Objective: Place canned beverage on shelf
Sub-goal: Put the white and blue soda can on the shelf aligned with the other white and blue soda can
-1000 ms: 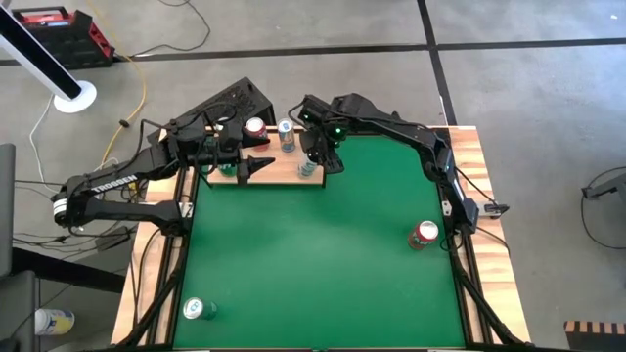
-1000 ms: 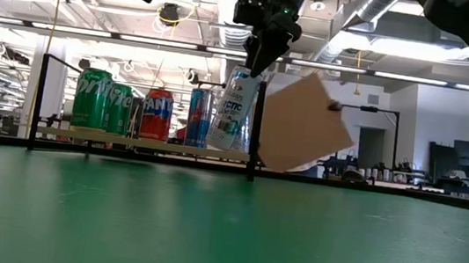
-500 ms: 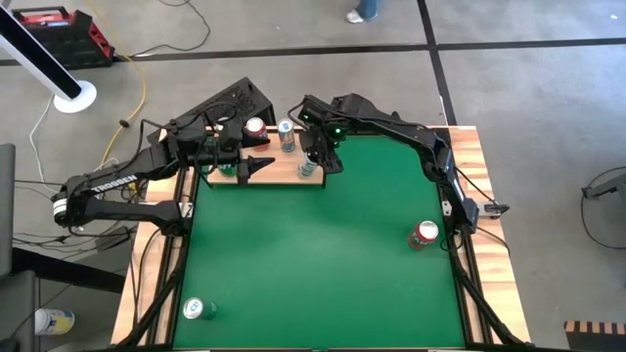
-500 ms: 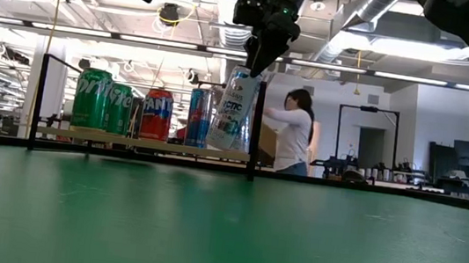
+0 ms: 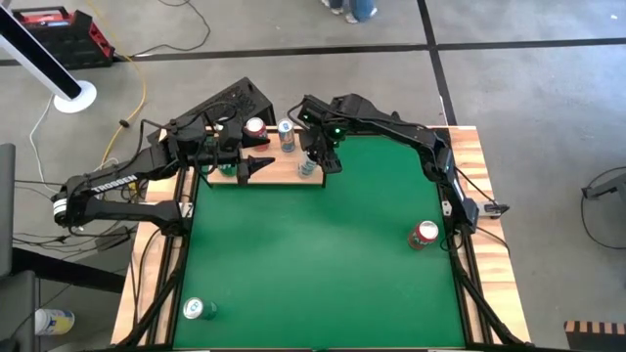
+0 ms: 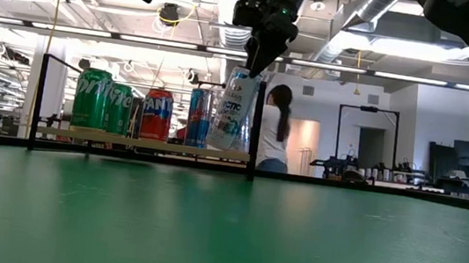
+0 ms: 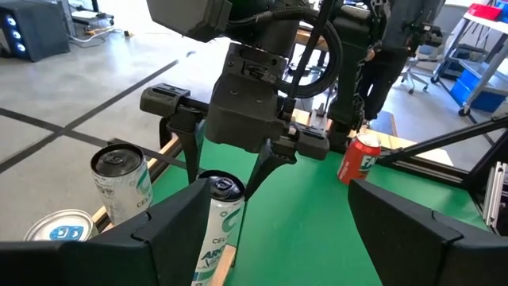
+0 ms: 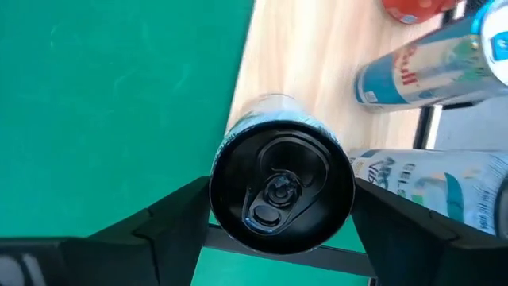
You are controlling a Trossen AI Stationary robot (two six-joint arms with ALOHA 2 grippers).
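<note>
Nothing on the table has shifted; only a person (image 6: 274, 127) behind walks. Right gripper (image 5: 313, 156) clamps the tilted slim can (image 6: 232, 110) over the shelf (image 5: 284, 172), upper centre. Best straighten it before lowering. Left gripper (image 5: 252, 164) hovers unclenched, empty.

Shelf (image 5: 284, 174): pale wood panel at the green mat's (image 5: 313, 254) far edge, bearing several cans. Right gripper (image 5: 315, 164): above the shelf's right end, over a slim can (image 5: 306, 170). Left gripper (image 5: 256, 164): over the shelf's left part. Red can (image 5: 424, 235): mat's right edge. Green can (image 5: 200, 309): near-left corner
</note>
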